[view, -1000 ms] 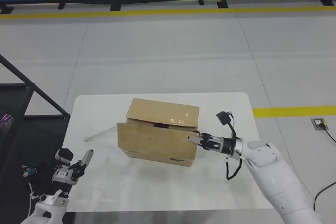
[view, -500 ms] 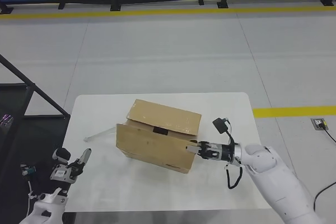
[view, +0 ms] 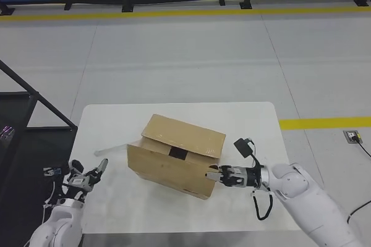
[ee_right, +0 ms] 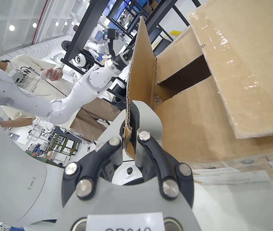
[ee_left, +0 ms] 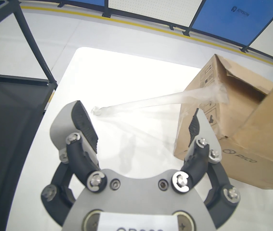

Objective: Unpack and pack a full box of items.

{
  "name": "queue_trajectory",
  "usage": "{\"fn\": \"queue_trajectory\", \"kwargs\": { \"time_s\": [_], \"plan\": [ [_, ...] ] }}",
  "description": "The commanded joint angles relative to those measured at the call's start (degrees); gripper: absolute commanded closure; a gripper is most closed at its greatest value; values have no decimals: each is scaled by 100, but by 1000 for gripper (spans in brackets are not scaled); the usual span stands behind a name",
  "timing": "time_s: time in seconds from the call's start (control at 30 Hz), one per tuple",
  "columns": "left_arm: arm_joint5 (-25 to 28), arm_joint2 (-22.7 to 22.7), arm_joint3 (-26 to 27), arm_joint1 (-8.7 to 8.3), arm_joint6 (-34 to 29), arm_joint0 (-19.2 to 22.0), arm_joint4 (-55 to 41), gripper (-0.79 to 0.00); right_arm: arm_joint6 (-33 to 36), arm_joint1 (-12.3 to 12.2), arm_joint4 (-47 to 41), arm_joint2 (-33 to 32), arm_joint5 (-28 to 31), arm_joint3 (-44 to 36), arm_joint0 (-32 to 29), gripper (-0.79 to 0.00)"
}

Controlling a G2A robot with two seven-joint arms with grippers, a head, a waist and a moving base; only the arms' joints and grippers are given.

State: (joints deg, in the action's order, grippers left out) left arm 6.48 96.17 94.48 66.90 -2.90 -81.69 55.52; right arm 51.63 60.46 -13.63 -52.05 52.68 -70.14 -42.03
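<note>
The box [view: 176,154] sits in the middle of the table [view: 247,117], turned at an angle. Its top flaps are partly parted, and a dark gap shows between them. The right gripper [view: 211,175] is at the box's near right corner, clamped on the edge of a flap [ee_right: 138,61]. In the right wrist view the two fingers [ee_right: 136,114] pinch the corrugated edge of that flap, which stands up from the box [ee_right: 199,121]. Since a second ago the right gripper has drawn back toward the near edge of the table without letting go of the flap. The box has swung with it: the near right corner has come closer to the robot, the whole box is more skewed than before, and the gap in the top has widened. The left gripper [view: 89,167] hovers over the left near part of the table, well apart from the box, with its fingers spread and nothing between them. It has turned somewhat and edged a little farther over the table than it was. In the left wrist view its open fingers [ee_left: 83,121] frame a clear strip of tape [ee_left: 150,100] that runs from the box's end wall [ee_left: 211,102] out over the table [ee_left: 117,73]. The strip [view: 111,147] has shifted slightly along with the box.
</note>
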Motion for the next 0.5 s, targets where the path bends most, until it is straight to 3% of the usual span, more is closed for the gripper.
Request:
{"fn": "queue_trajectory", "kwargs": {
  "time_s": [0.0, 0.23, 0.47],
  "plan": [
    [23, -115, -226, 3, -10, 200, 144, -785, -63, -95, -118, 94, 63, -77, 2, -785],
    [365, -534, -783, 16, -41, 726, 523, -785, -533, -476, -553, 350, 533, -335, -75, -785],
    [642, -805, -1069, 27, 64, 942, 791, -785, -534, -797, -1546, 109, 533, -309, -296, -785]
  ]
}}
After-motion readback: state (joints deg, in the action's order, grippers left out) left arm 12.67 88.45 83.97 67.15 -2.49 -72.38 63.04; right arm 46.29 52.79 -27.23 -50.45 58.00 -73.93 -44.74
